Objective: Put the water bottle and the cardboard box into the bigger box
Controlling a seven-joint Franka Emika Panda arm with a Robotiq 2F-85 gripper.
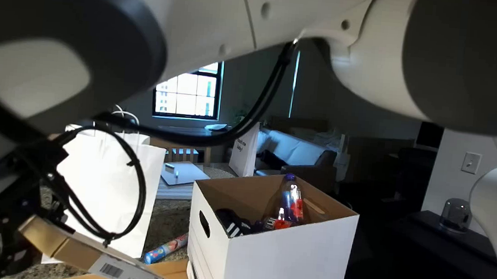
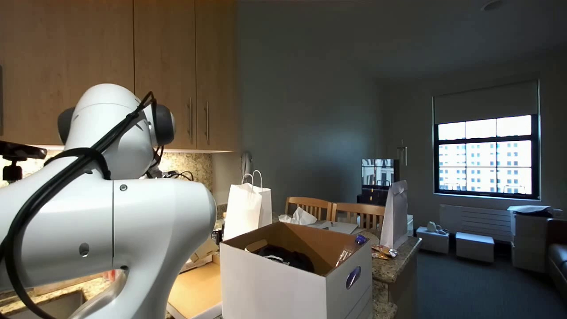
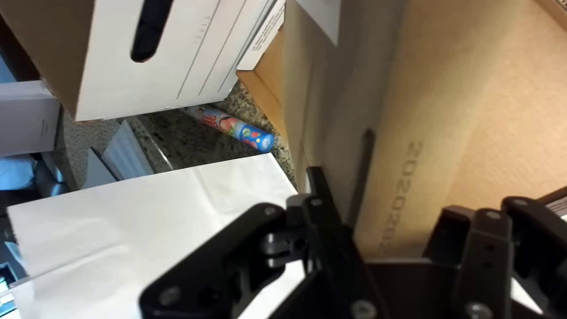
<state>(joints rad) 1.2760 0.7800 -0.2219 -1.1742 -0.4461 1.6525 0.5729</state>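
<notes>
Gripping the cardboard box [image 1: 85, 256] near one end with the hand [image 3: 385, 191]; might strike the bigger box [image 1: 287, 262] if carried low.

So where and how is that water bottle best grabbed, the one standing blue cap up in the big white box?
Likely by the blue cap, coming straight down: the water bottle stands cap-up, its cap narrower than its body, and the walls of the big white box surround it.
</notes>
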